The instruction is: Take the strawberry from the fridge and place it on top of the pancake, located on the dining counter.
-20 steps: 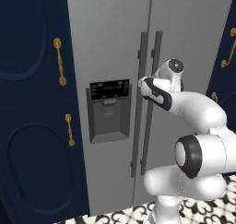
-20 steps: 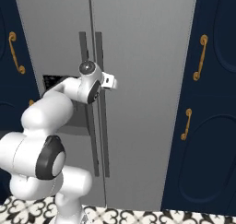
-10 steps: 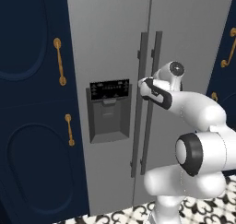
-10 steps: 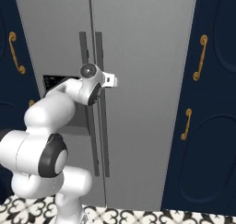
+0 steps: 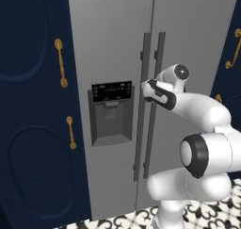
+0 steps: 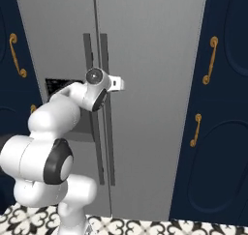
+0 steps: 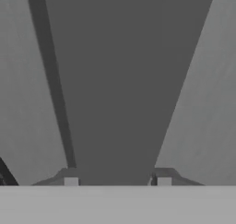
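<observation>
1. Fridge (image 5: pixel 117 49): tall grey two-door unit, both doors closed, black dispenser panel (image 5: pixel 111 111) on its left door. Two long dark vertical handles run side by side along the centre seam.
2. Gripper (image 5: pixel 147 88): at the handles at about dispenser height; in the right base view the gripper (image 6: pixel 116 84) sits against the right door's handle (image 6: pixel 107 132). In the hand view the handle (image 7: pixel 124 80) is the broad dark bar running up the middle, with the fingertips (image 7: pixel 71 181) standing on either side of its lower end.
3. Change since a second ago: the arm's pose is almost the same, a slight settling toward the door at most. The jaws were spread wide then; they have now drawn in to the bar. Present state: clenched on the handle, judged from the bar lying between the two tips.
4. Strawberry: not visible; by the task it lies behind the closed doors, on a shelf that cannot be seen.
5. Meaning for the task: the reach is done and the grasp made, so the door-opening step can begin. Nothing of the fetch or the placing is yet done.
6. Next move, as a judgement: a pull outward along the door's arc; a straight tug risks the tips slipping off the smooth bar.
7. Surroundings: navy cabinets (image 6: pixel 218 132) with gold handles on both sides, patterned floor tiles (image 6: pixel 145 227) below.
</observation>
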